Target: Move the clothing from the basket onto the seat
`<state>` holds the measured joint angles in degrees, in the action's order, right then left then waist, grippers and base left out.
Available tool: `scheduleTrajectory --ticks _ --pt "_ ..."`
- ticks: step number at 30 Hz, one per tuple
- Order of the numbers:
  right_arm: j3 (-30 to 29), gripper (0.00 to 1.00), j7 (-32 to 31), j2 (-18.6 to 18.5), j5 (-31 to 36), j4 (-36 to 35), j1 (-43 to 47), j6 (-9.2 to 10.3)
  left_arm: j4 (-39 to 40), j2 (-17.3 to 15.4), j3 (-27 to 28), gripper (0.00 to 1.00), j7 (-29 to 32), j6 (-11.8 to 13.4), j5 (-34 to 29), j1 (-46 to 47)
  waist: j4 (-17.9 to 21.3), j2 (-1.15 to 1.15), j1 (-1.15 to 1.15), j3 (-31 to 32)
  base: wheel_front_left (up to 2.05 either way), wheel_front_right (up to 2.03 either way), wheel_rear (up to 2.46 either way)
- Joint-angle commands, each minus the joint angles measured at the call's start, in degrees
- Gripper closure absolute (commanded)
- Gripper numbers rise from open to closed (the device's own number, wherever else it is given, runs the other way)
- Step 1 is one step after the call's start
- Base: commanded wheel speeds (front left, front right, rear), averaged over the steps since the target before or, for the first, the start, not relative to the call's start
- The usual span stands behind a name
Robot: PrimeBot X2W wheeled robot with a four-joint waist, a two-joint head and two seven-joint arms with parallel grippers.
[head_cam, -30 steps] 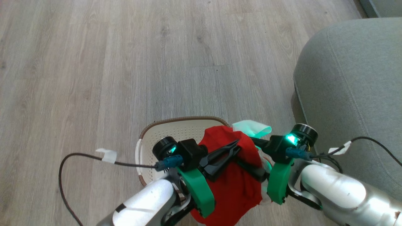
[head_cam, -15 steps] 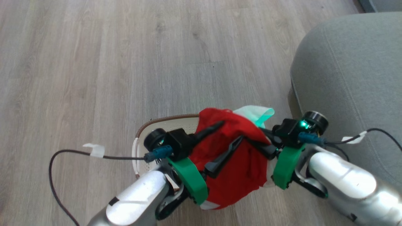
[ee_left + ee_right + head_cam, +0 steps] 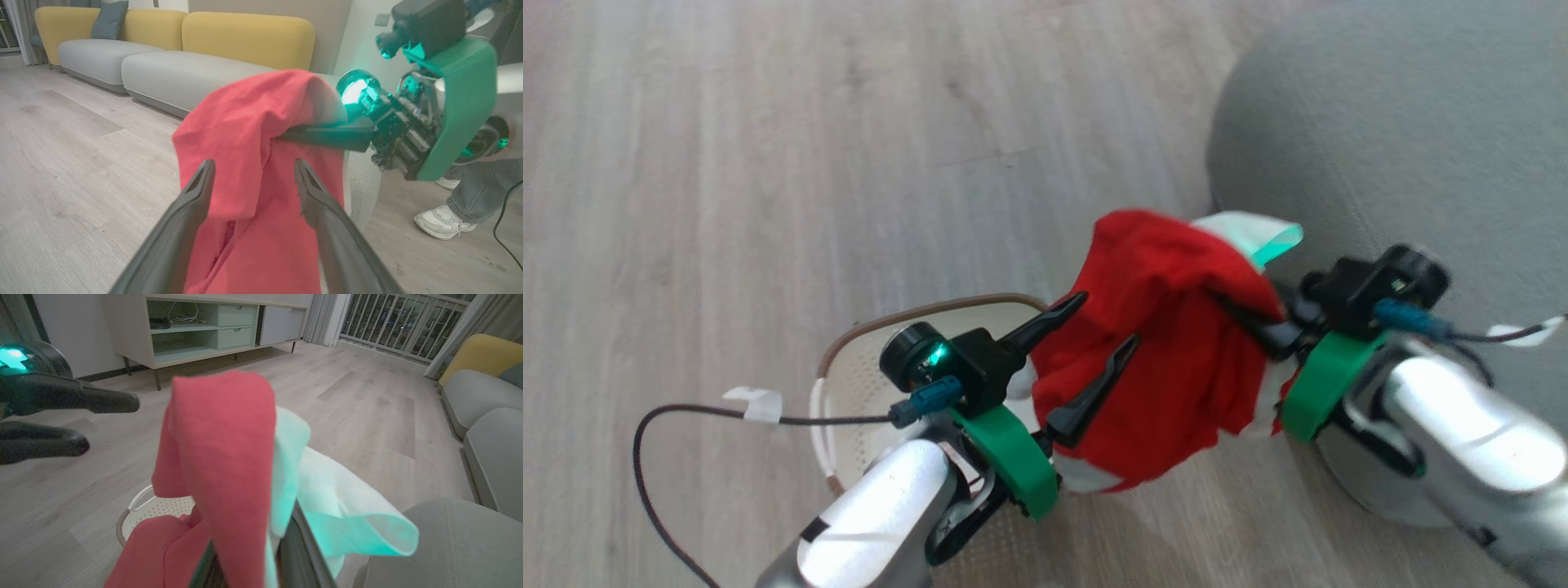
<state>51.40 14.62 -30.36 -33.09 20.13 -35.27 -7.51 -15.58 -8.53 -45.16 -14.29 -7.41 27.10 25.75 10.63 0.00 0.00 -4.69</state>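
The clothing (image 3: 1168,343): bright red, soft, bunched. It is up in the air between the two arms, not lying in anything. It drapes like a hood over the right gripper (image 3: 1270,328), and long folds hang straight down from there. White trim sticks out at its 1 o'clock, tinted green by the wrist light. A second white edge shows at the low hem, about 7 o'clock. No stripes can be made out in this crumple.

Hold: the right gripper comes in from 3 o'clock with its fingers narrow and pinched on the fabric. All the weight appears to hang from that one pinch, which would explain the tent shape.

The left gripper (image 3: 1107,320) sits at 9 o'clock of the cloth. Its fingers are spread wide and grip nothing. The left wrist view shows the red folds hanging just beyond the two tips. My reading is that this arm is out of the carry.

The basket (image 3: 915,309) is on the floor (image 3: 768,163) at 8 o'clock of the garment, below the left arm. It is cream with a brown rim and looks empty where it shows. I cannot tell whether the lowest fold is clear of its rim.

The seat (image 3: 1380,122) is a grey cushion with a rounded corner at 1 to 2 o'clock, near the garment and beyond the right arm. The cloth is not over it yet. I judge the lift done and the carry across and set-down left.

In the left wrist view a person's white shoe (image 3: 439,220) stands on the floor beyond the right arm.
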Motion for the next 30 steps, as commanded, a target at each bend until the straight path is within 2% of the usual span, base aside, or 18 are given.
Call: scheduleTrajectory --ticks 1,9,16,30 --pt "-1.96 1.0 0.38 -1.61 0.61 -1.97 0.34 0.02 2.15 0.07 2.58 0.0 -0.7 -0.07 -0.67 1.47 2.1 0.0 0.0 -0.22 0.0 0.0 0.0" --pt "-9.22 1.0 0.38 -4.48 2.02 -4.94 1.67 0.02 2.61 1.15 2.77 0.0 -0.71 -0.07 -1.88 0.3 7.66 0.0 0.0 -0.07 0.0 0.0 0.0" --pt "-12.44 1.0 0.38 -6.07 2.52 -6.49 3.52 0.02 2.81 2.0 2.06 0.0 -0.71 -0.07 -1.67 -0.05 11.0 0.0 0.0 0.51 0.0 0.0 0.0" --pt "-14.7 1.0 0.38 -6.31 2.93 -7.51 5.49 0.02 2.74 2.17 1.63 0.0 -0.71 -0.07 -1.57 -0.09 11.79 0.0 0.0 0.25 0.0 0.0 0.0"
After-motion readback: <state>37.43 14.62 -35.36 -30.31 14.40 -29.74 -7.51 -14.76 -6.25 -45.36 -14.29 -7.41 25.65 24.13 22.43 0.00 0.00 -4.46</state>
